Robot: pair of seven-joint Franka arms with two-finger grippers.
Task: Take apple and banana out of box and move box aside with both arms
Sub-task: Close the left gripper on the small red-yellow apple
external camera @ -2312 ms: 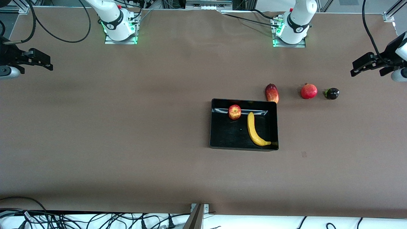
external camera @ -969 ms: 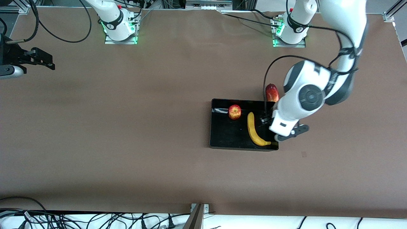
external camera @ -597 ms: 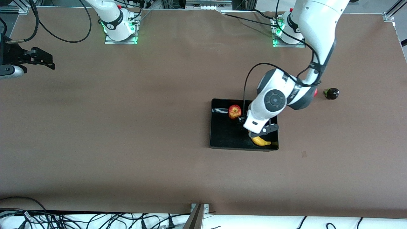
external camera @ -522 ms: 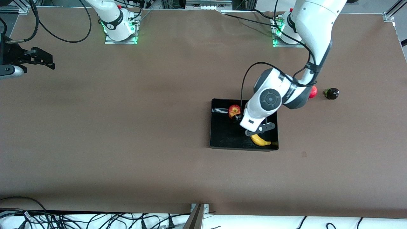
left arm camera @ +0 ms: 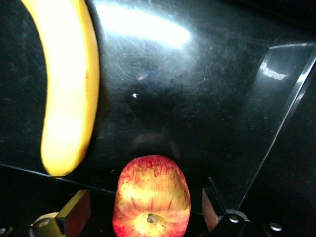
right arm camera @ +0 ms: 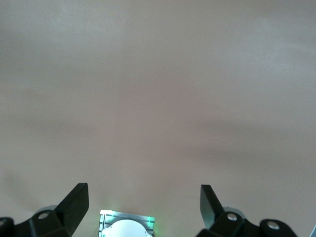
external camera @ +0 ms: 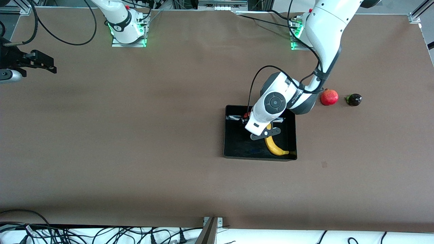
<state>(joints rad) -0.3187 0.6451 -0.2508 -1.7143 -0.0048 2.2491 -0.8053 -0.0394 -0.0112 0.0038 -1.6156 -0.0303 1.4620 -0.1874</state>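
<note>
From the front view I see the glossy black shallow plastic box (external camera: 230, 149) on the brown counter (external camera: 135, 135), with the left arm reaching down into it. The left gripper (external camera: 252, 127) hangs over the corner of the box that is farther from the front camera, toward the right arm's end. The small red apple with yellow streaks (external camera: 244, 117) is almost hidden under the wrist; only a red edge shows. The long curved yellow banana (external camera: 273, 145) lies in the box beside it, nearer to the camera. A round red pomegranate (external camera: 329, 97) and a small dark fruit (external camera: 354, 99) rest on the counter, toward the left arm's end. The right gripper (external camera: 44, 64) waits at the edge of this view, released.

In the left wrist view the apple (left arm camera: 151, 196) sits between the two open fingers (left arm camera: 74, 212), which do not touch it. The banana (left arm camera: 66, 84) is near. I judge that I must lower straight, keep the apple centred, and close gently, because the round smooth skin can slip on the shiny floor.

In the right wrist view the right gripper (right arm camera: 143, 207) is open over bare counter.
</note>
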